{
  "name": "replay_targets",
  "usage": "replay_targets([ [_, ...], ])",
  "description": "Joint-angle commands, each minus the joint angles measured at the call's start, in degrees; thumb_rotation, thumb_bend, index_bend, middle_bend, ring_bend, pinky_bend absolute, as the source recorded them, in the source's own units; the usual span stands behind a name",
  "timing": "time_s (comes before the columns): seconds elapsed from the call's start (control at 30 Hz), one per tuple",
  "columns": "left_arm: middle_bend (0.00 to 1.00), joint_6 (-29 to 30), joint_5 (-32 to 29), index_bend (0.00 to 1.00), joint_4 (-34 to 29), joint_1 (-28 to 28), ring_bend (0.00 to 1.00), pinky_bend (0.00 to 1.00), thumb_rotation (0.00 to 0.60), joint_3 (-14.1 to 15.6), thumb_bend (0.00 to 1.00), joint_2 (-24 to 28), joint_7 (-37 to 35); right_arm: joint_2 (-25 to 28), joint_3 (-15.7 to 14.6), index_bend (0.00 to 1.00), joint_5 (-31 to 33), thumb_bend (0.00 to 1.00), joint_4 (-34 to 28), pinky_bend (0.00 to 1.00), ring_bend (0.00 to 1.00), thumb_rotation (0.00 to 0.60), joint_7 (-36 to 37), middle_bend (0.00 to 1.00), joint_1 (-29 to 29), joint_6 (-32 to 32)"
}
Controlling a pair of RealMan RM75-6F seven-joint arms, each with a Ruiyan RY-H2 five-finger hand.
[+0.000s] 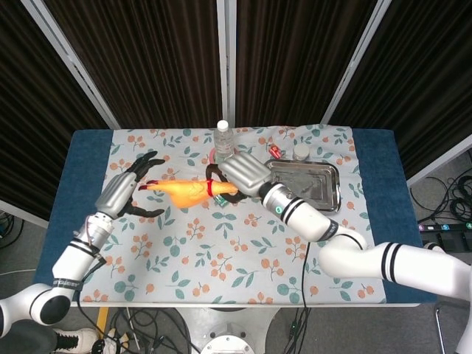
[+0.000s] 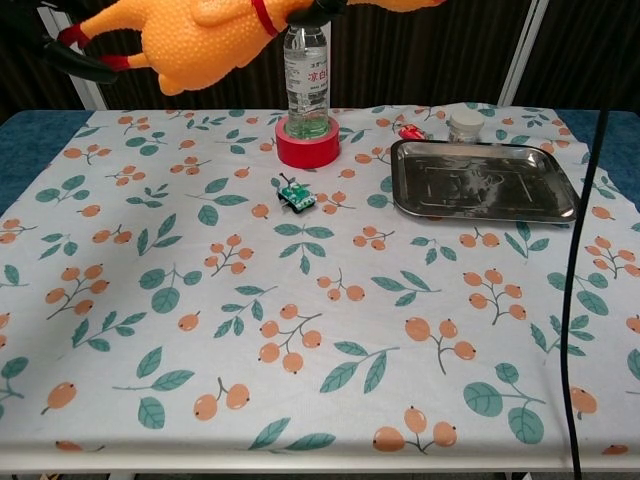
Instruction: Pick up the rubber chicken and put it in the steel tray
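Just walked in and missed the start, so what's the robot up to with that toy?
The right robot hand holds a rubber chicken up in the air over the left half of the table, away from the steel tray, which has nothing in it. The left robot hand is open beside the chicken's feet, not gripping it. A water bottle stands in a roll of red tape.

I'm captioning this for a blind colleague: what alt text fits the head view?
The right hand holds a rubber chicken above a floral tablecloth, its feet toward the open left hand. An empty steel tray sits at right.
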Motion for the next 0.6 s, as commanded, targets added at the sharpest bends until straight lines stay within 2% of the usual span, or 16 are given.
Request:
replay_targets([
  [0.03,0.1,0.11,-1.72,0.18,-1.49,-0.86,0.05,0.17,0.599,-0.2,0.02,0.49,2.3,-2.18,-1.7,0.82,10.79,0.93,-1.09,0.92,0.64,0.6,-7.16,0.68,5.49,5.36],
  [0.27,0.11,2.27,-5.26,0.18,-3.7,-2.05,0.06,0.18,0.599,-0.39,0.02,0.23,7.14,-4.05,-2.12,0.82,19.17,0.93,-2.05,0.92,0.64,0.6,-11.7,0.68,9.71,9.06],
  [0.43,0.16,4.32,-10.22,0.2,-3.39,-3.74,0.09,0.22,0.6,-1.11,0.02,-1.32,11.29,-5.01,-2.13,0.82,22.02,0.93,-2.35,0.92,0.64,0.6,-12.87,0.68,11.02,10.29],
  [0.6,0.24,5.49,-14.66,0.26,-2.96,-5.09,0.17,0.29,0.599,-1.26,0.02,-2.8,14.35,-5.2,-1.73,0.82,23.51,0.93,-2.64,0.92,0.64,0.6,-12.74,0.68,11.29,10.79],
])
